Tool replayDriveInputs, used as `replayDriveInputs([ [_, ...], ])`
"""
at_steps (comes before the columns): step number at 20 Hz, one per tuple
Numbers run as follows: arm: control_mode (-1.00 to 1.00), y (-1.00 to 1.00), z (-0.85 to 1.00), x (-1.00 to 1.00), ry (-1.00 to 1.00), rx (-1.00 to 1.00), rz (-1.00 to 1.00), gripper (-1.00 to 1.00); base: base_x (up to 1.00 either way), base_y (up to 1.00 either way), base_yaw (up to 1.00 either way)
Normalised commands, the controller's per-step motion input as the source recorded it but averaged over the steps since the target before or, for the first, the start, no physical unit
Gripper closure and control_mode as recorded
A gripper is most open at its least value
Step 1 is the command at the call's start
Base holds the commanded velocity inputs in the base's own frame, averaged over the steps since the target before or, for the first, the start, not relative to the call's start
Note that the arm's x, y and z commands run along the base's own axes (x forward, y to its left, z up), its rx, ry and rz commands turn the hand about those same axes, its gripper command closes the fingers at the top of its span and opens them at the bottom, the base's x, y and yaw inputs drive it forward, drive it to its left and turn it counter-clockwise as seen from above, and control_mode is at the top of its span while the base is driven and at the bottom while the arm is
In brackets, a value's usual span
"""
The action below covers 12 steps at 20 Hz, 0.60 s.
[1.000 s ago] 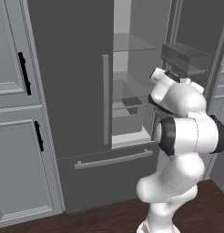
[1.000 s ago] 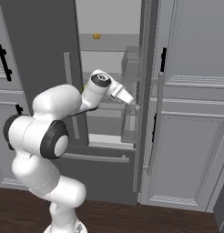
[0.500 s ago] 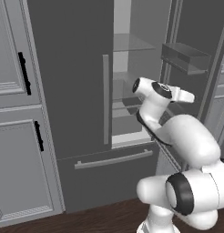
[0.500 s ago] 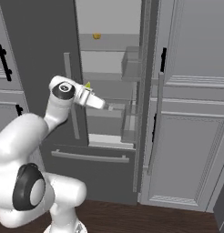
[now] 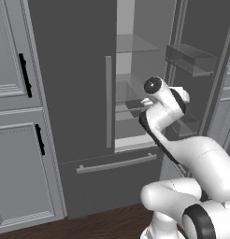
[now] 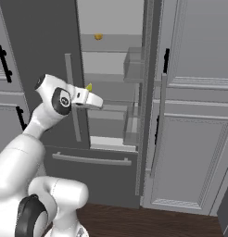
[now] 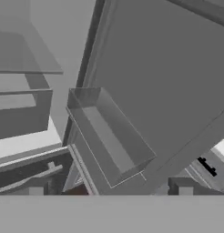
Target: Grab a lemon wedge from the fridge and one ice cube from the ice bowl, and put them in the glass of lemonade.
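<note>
the fridge (image 6: 111, 69) stands with its right door swung open, glass shelves and a door bin (image 7: 109, 136) showing. the gripper (image 7: 109, 189) hangs in front of the lower shelves, fingers spread and empty. the lemon wedge (image 6: 98, 36) sits on a lower shelf, right by the gripper.

Lemon wedge (image 6: 98, 36) on lower shelf of open fridge (image 6: 111, 83), arm (image 6: 55, 104) in front.
</note>
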Motion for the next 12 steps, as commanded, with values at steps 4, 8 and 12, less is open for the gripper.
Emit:
replayDriveInputs([
  [4, -1.0, 0.31, 0.0, 0.57, 0.15, 0.35, 0.59, -1.0, 0.0, 0.0, 0.0],
  [8, -1.0, 0.46, 0.06, 0.02, 0.05, 0.03, 0.16, -1.0, 0.0, 0.0, 0.0],
  [12, -1.0, 0.83, 0.0, 0.0, 0.0, 0.09, 0.04, -1.0, 0.0, 0.0, 0.0],
])
